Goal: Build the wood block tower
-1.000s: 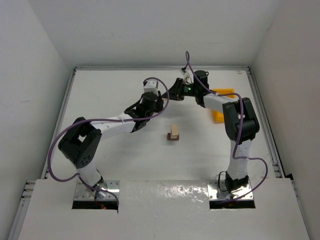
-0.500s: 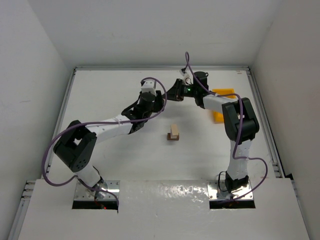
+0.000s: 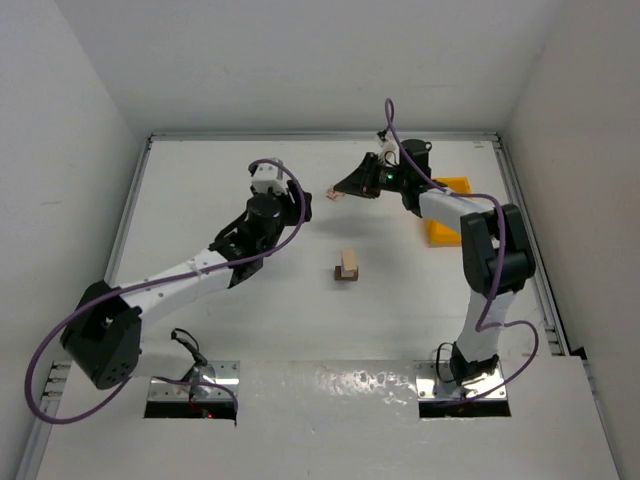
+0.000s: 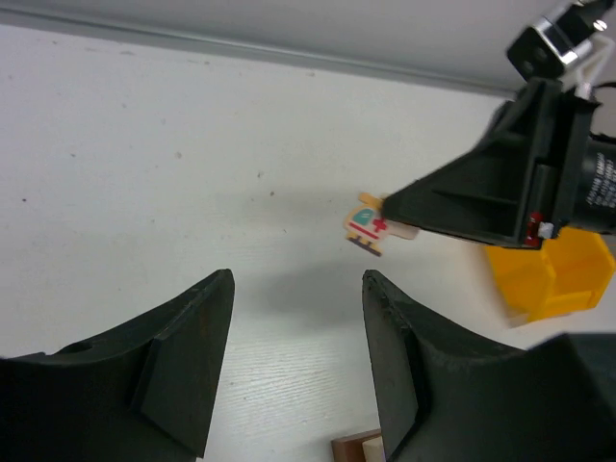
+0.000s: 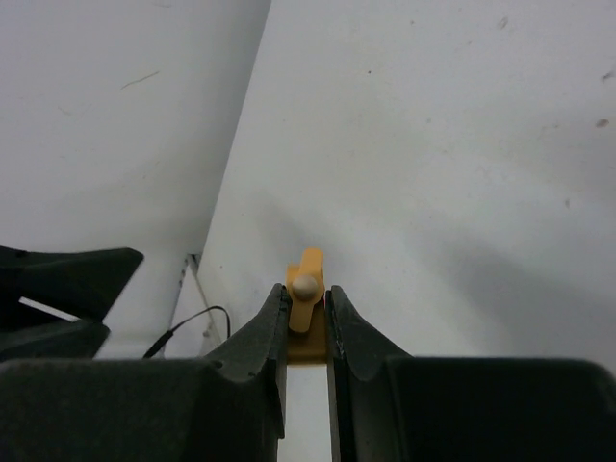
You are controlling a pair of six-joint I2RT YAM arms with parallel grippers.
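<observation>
A small stack (image 3: 347, 266), a light tan block on a dark brown one, stands mid-table; its edge shows in the left wrist view (image 4: 358, 449). My right gripper (image 3: 340, 190) is shut on a small tan wood piece (image 3: 333, 195) and holds it above the table at the back. In the right wrist view that piece (image 5: 306, 287) sits pinched between the fingertips of the right gripper (image 5: 306, 296). In the left wrist view it (image 4: 370, 223) shows a red cross and a teal mark. My left gripper (image 3: 302, 205) (image 4: 298, 279) is open and empty, to the left of the piece.
A yellow plastic bin (image 3: 446, 222) sits at the back right behind the right arm; it also shows in the left wrist view (image 4: 556, 277). White walls enclose the table on three sides. Purple cables loop off both arms.
My left arm has drawn back to the left, away from the right gripper. The right gripper has barely moved with the small piece in it. The stack has not moved.
</observation>
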